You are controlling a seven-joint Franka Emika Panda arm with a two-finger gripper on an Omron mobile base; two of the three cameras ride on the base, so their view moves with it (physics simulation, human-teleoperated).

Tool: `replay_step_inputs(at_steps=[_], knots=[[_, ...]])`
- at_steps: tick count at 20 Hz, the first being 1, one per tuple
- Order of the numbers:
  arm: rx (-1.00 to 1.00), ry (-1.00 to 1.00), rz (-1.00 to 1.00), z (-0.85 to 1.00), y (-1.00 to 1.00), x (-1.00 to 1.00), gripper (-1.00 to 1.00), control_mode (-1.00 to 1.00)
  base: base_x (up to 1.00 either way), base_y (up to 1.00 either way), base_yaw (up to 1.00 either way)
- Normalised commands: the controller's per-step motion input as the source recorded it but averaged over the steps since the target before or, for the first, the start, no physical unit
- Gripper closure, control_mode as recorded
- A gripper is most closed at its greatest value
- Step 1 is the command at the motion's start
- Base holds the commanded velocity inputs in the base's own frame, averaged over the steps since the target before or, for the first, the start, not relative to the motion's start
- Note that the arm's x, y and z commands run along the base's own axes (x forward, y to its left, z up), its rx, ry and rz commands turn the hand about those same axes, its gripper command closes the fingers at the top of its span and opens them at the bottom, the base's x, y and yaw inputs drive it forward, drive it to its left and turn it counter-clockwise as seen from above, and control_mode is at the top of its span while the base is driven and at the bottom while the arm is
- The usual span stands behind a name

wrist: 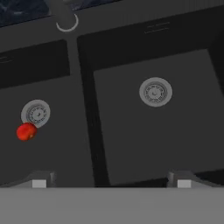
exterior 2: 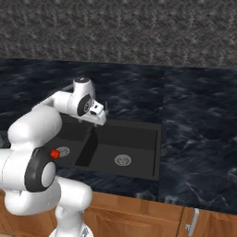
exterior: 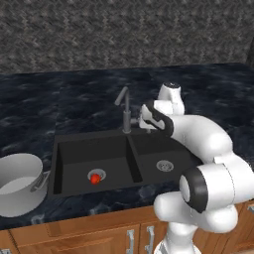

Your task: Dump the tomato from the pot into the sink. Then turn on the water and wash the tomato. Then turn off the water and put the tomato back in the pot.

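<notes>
The tomato (exterior: 94,179) (exterior 2: 55,154) (wrist: 26,131) lies on the floor of the left basin of the black sink (exterior: 133,163) (exterior 2: 139,139), touching the edge of that basin's silver drain (wrist: 36,113). The pot (exterior: 20,183) stands upright on the counter just left of the sink, its pale interior showing nothing inside. My gripper (exterior: 147,119) (exterior 2: 102,113) (wrist: 111,181) hangs above the sink beside the faucet, over the centre divider. It is open with nothing between its fingertips, and it looks down into both basins.
The grey faucet (exterior: 126,111) rises behind the divider; its base (wrist: 65,17) is at the top of the hand view. The right basin holds only its drain (wrist: 155,92) (exterior 2: 122,160). Dark marble counter (exterior 2: 199,139) surrounds the sink, with wooden cabinets (exterior: 99,233) below.
</notes>
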Motion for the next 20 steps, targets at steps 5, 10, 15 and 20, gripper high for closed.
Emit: replay_step_inputs(at_steps=[5,10,15,20], knots=[[0.08,-0.05,0.09,0.01,-0.44,0.67,-1.00,-1.00,0.00,0.00,0.00],[0.06,-0.10,0.13,0.00,-0.10,0.54,-1.00,-1.00,0.00,0.00,0.00],[0.02,-0.10,0.11,-0.01,0.00,0.46,-1.00,-1.00,0.00,0.00,0.00],[0.00,-0.08,0.07,-0.10,0.00,0.45,-1.00,-1.00,0.00,0.00,0.00]])
